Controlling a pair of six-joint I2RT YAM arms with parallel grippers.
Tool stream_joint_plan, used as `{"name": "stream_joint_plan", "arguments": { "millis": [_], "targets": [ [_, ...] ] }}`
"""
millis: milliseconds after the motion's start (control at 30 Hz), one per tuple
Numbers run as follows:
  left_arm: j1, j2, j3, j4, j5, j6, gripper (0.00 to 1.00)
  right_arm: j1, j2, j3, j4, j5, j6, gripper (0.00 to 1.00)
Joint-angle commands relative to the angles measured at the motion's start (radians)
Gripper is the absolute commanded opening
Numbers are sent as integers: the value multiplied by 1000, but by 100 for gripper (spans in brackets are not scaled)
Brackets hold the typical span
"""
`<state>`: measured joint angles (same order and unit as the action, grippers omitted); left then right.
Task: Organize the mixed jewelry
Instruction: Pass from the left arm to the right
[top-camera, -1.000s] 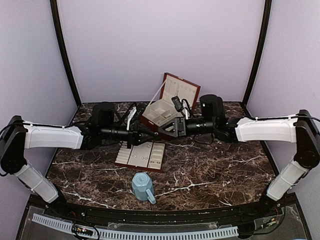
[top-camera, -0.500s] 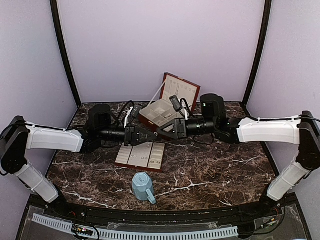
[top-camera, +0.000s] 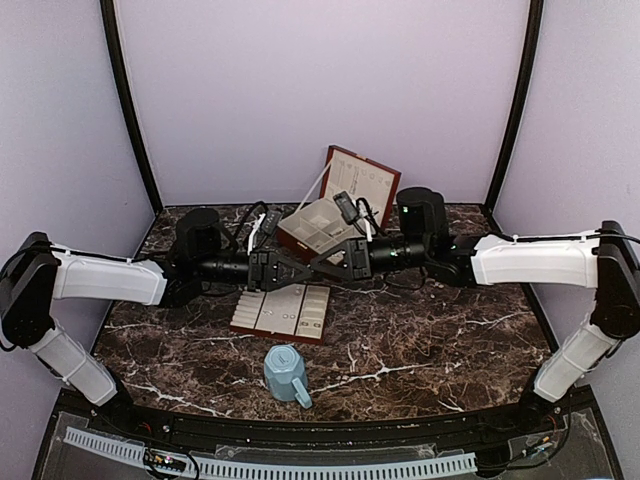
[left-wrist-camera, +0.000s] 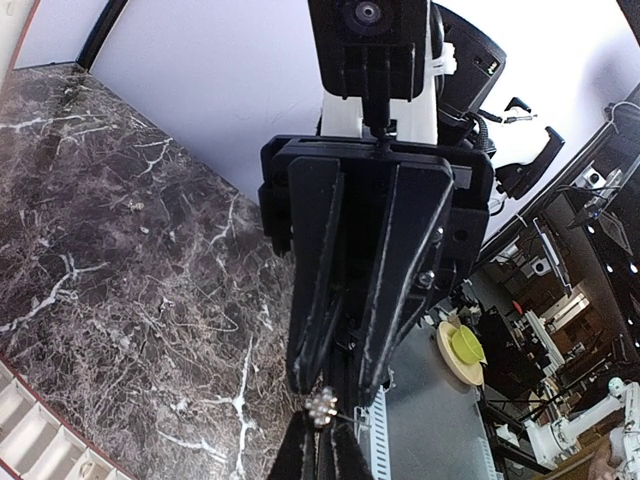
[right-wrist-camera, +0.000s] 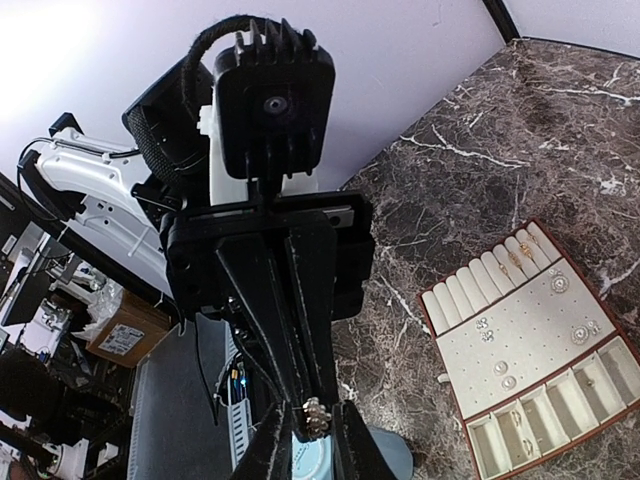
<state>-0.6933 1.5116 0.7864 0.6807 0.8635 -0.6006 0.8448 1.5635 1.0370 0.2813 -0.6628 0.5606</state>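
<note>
**Item:** stud (left-wrist-camera: 322, 408), one small silvery cluster of beads, from the mixed jewelry

**Location:** in the air above the tray (top-camera: 252, 322), at the spot where both arms meet tip to tip; well clear of the desk (top-camera: 440, 340)

**Left tool** (left-wrist-camera: 320, 455): closed, pinching the stud at its very tip

**Right tool** (right-wrist-camera: 312, 440): jaws narrowly apart, one on each side of the stud; whether the pads touch it cannot be told

**Orientation:** the cluster looks roughly round, with no clear long axis. Any post is hidden between the fingers, so its pointing direction cannot be told. The two tools lie on one line running left to right across the desk.

**Progress:** partway, by judgement. The right wrist view shows several small pieces already seated in the tray's rolls, pad and compartments. This stud seems to be mid-handover from left to right and is not yet placed.

**Remaining:** seat the stud. No loose pieces show on the desk, and the insides of the box (top-camera: 320, 225) and mug (top-camera: 287, 372) are too small to read
</note>
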Motion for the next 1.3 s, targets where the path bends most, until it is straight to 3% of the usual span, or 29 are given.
{"name": "stream_joint_plan", "arguments": {
  "millis": [0, 1033, 1267],
  "targets": [
    [5, -21, -15, 43, 23, -7, 0, 11, 19, 30, 12, -17, -3, 13],
    [5, -30, -27, 100, 33, -25, 0, 21, 72, 52, 23, -81, 23, 2],
    [5, -23, -33, 114, 22, -43, 0, 22, 39, 35, 18, 9, 1, 0]
  ]
}}
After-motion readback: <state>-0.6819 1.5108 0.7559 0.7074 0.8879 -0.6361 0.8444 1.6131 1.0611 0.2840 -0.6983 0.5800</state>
